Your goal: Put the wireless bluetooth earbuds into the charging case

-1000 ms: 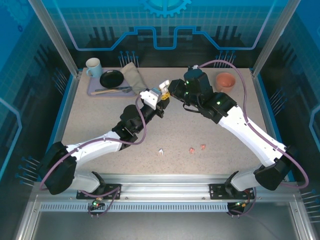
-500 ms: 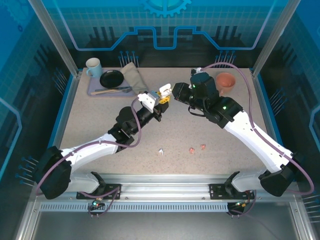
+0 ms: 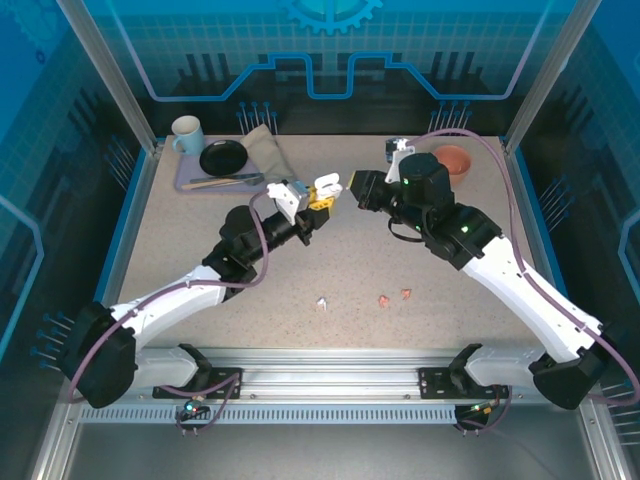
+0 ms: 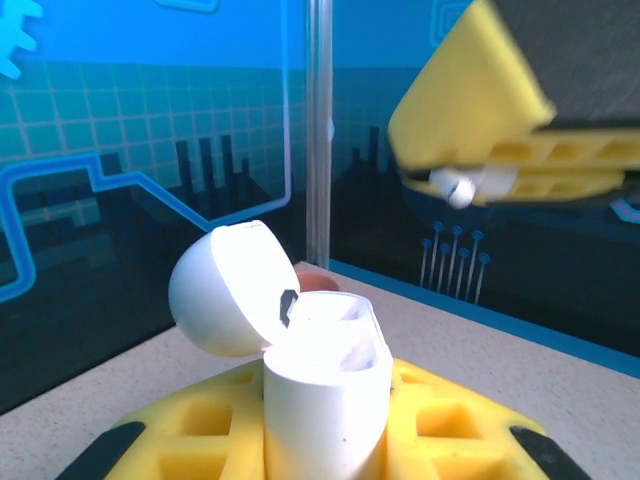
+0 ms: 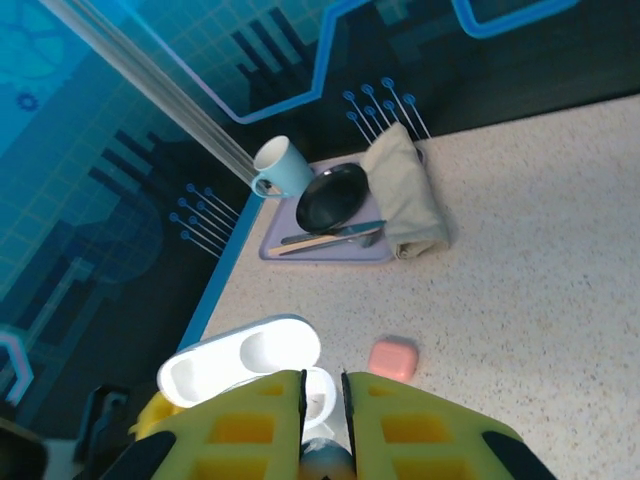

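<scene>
Over the last second both arms shift. The right arm (image 3: 500, 265) swings its elbow out toward the right edge of the table (image 3: 200, 250), and the left arm (image 3: 190, 290) stretches lower and further left. The meeting point near the middle of the far side barely moves.

The right gripper (image 5: 323, 400) now sits a little back from where it was, when its tips were right against the case. In the left wrist view it hangs above and to the right of the case, apart from it. Its jaws are almost together and pinch a white earbud (image 4: 458, 187).

The left gripper (image 3: 312, 203) keeps its jaws clamped on the body of the white case (image 4: 325, 395). It holds the case upright off the table, with the lid (image 4: 220, 290) flipped open to the left.

We judge that this bud is not yet seated. The small retreat looks like a re-aim, not a finished insertion. We cannot tell whether any socket is already filled.

Near the front edge of the table lie a loose white earbud (image 3: 322, 303) and two salmon-pink earbuds (image 3: 384, 299). A pink case (image 5: 393, 357) rests closed on the table beyond the right gripper. So most of the task is still ahead.
</scene>
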Tool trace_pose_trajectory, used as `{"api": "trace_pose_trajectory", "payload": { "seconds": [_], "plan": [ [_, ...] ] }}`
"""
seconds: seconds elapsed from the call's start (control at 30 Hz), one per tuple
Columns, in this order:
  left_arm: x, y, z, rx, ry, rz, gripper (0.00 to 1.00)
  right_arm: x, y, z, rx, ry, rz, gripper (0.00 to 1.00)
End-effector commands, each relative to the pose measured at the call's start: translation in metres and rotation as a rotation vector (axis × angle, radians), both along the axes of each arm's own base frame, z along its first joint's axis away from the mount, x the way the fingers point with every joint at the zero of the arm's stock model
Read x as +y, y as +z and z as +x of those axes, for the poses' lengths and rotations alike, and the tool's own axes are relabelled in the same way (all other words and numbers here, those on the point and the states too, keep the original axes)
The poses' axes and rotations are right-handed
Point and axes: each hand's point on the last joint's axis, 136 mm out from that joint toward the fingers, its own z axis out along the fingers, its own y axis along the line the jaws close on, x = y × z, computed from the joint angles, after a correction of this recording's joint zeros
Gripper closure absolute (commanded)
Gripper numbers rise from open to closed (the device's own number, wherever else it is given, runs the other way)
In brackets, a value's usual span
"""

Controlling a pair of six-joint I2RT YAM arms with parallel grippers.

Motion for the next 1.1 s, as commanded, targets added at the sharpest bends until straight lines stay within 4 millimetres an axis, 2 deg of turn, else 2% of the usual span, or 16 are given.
{"api": "trace_pose_trajectory", "payload": {
  "seconds": [0.0,0.17,0.5,0.67,1.07],
  "plan": [
    [-0.005,-0.008,-0.023,0.052,-0.172,0.027,1.0,0.003,0.029,-0.006,-0.17,0.101,-0.038,0.86],
    [-0.003,-0.01,-0.033,0.095,-0.293,0.038,1.0,0.019,0.04,-0.017,-0.287,0.259,-0.117,0.87],
    [-0.01,0.005,-0.049,0.143,-0.494,0.037,1.0,0.036,0.032,-0.024,-0.34,0.39,-0.199,0.88],
    [-0.012,0.008,-0.05,0.146,-0.521,0.039,1.0,0.043,0.023,-0.025,-0.329,0.408,-0.214,0.89],
    [-0.009,0.014,-0.042,0.155,-0.51,-0.001,1.0,0.055,0.014,-0.034,-0.331,0.438,-0.244,0.9]
  ]
}}
